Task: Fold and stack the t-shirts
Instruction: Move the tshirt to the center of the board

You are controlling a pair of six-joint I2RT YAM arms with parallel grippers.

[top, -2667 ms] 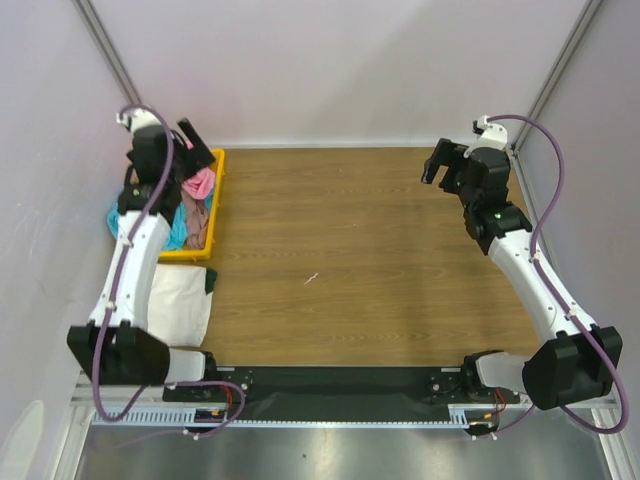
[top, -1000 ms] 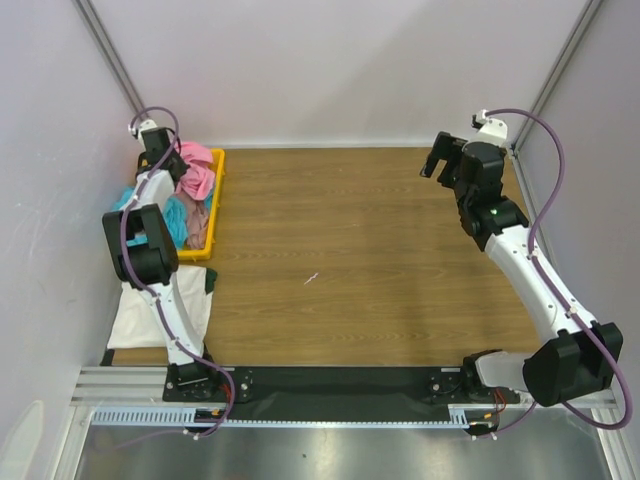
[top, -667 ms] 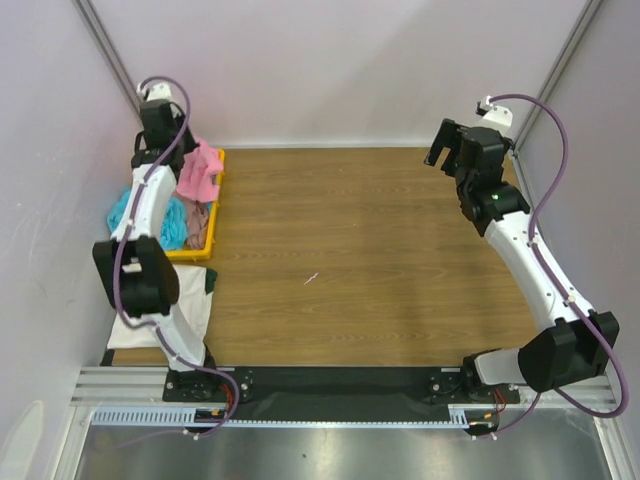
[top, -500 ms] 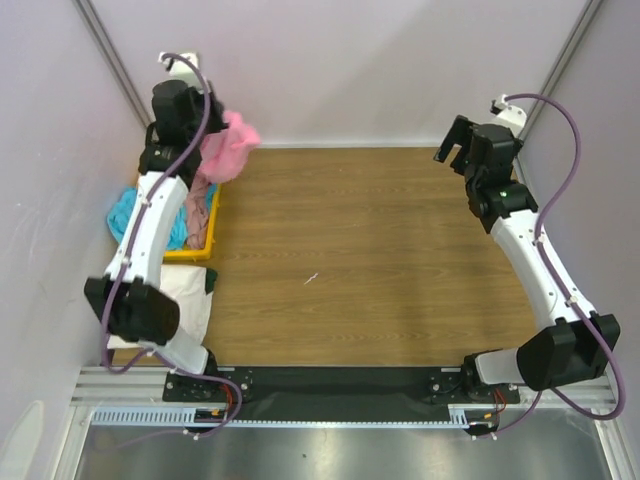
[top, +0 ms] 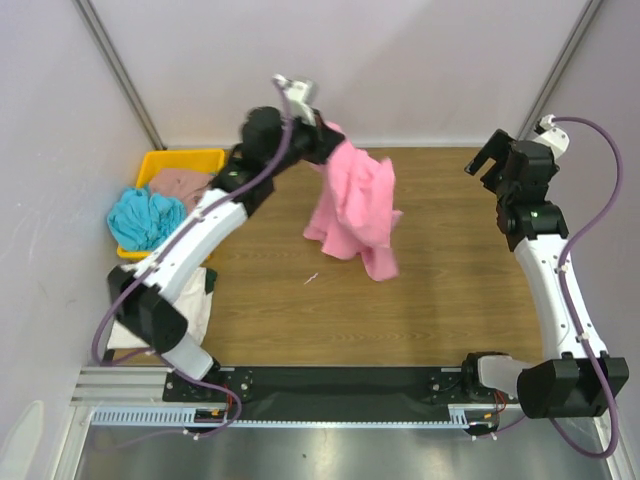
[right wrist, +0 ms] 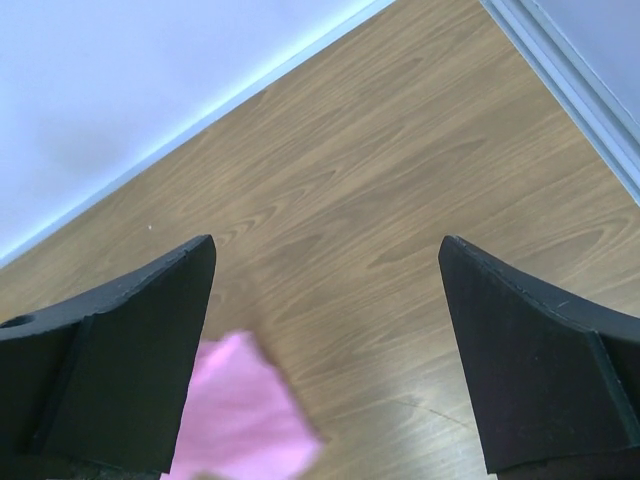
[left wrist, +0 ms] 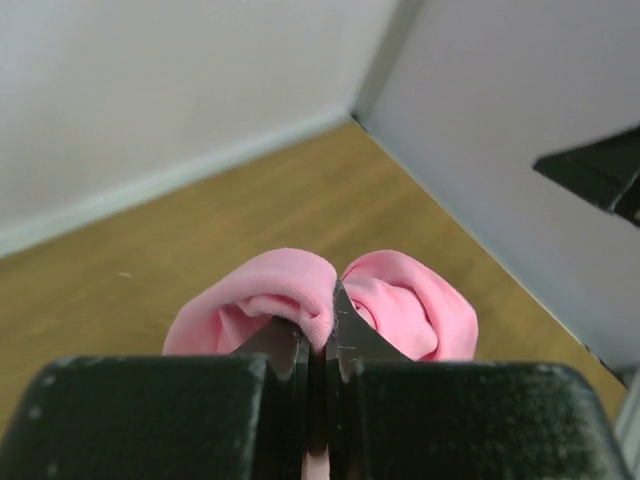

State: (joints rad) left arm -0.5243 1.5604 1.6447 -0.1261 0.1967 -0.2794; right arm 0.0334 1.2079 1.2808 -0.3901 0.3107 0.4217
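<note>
Pink t-shirt [top: 352, 205] dangles limp above the wood-grain tabletop's [top: 450, 290] middle, pinched in left jaws; right jaws gape wide.

My left arm [top: 195, 238] and right arm [top: 555, 290] are white shells with black joints, and each carries a looping purple cable [top: 590, 135] down to a black base [top: 495, 372]. My right gripper [right wrist: 325, 245] has broad, matt black wedge fingers [right wrist: 110, 350]. My left gripper [left wrist: 322, 335] has the same broad black fingers.

Lab test cell: blank walls [top: 400, 60], tabletop [top: 440, 310]
</note>
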